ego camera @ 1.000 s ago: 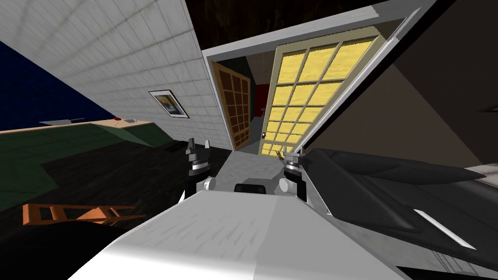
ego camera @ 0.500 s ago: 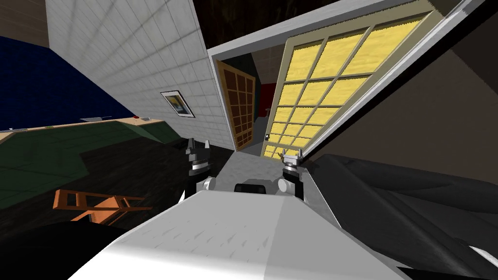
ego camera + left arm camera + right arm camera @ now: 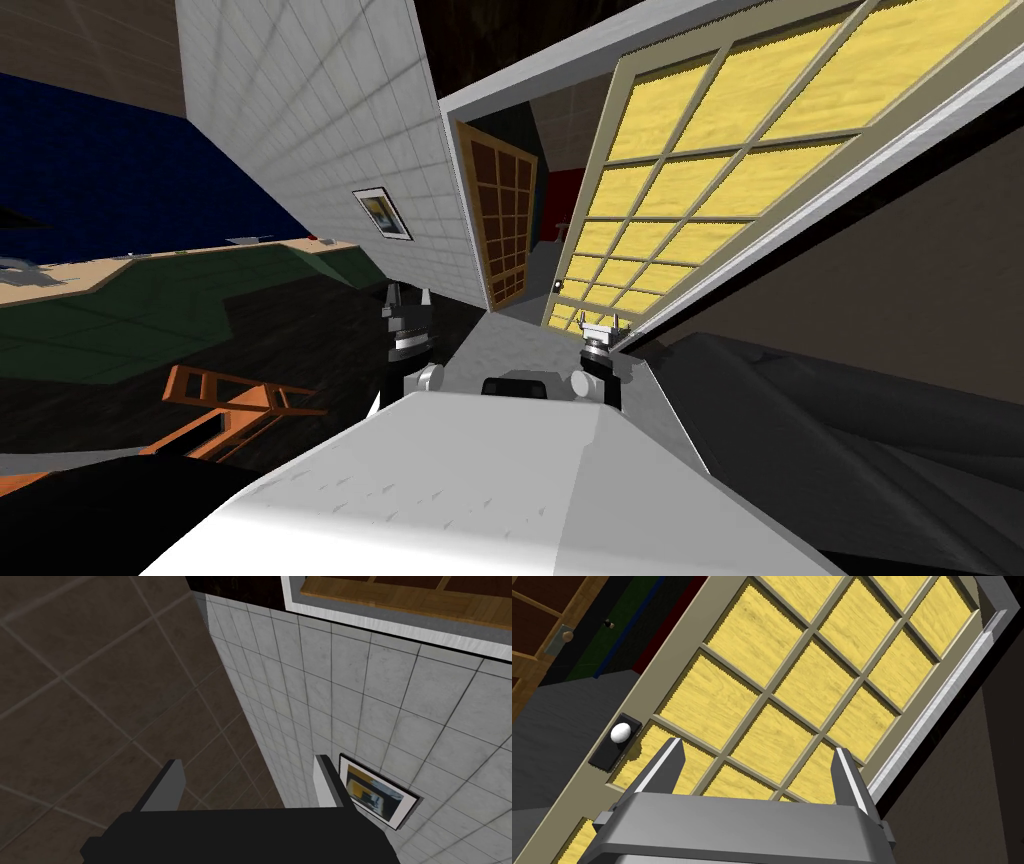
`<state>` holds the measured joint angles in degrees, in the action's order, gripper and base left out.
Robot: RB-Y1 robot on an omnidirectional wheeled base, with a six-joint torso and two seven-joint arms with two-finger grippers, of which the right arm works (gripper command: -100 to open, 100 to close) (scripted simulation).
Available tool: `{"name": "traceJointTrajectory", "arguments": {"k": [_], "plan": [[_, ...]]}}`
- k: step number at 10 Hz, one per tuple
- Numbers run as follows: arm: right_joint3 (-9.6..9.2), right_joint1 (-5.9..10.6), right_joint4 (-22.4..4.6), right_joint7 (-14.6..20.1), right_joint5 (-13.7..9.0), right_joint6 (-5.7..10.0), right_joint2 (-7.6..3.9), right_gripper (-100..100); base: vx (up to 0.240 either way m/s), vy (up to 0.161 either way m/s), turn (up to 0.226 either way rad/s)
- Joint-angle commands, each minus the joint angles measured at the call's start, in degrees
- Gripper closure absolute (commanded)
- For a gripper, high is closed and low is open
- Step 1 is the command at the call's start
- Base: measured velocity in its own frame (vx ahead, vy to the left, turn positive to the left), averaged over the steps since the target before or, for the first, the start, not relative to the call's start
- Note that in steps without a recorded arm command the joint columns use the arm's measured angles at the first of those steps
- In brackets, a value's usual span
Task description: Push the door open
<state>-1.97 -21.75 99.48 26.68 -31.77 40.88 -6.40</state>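
Your yellow-paned door [image 3: 700, 170] sits at 1 o'clock, already ajar. The right gripper [image 3: 758, 748] is still short of its lower panes, fingers spread wide and empty. Fair enough, you'll be shoving a flat panel, not grabbing anything. The white knob [image 3: 620, 733] is at about 11 o'clock of that gripper, so you're on the latch side, probably for leverage. You're not touching yet. Left gripper [image 3: 248, 761] idles at 11 o'clock, wide too, out of the way.
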Motion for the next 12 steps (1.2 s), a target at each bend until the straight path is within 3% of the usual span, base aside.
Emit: {"name": "traceJointTrajectory", "arguments": {"k": [1,12], "plan": [[-0.3,0.52,-2.3,1.7,-1.6,1.07,-0.2,-100,0.098,-0.045,0.147],[-2.16,2.79,-16.5,12.6,-12.0,7.14,-1.74,-100,0.095,-0.034,0.146]]}}
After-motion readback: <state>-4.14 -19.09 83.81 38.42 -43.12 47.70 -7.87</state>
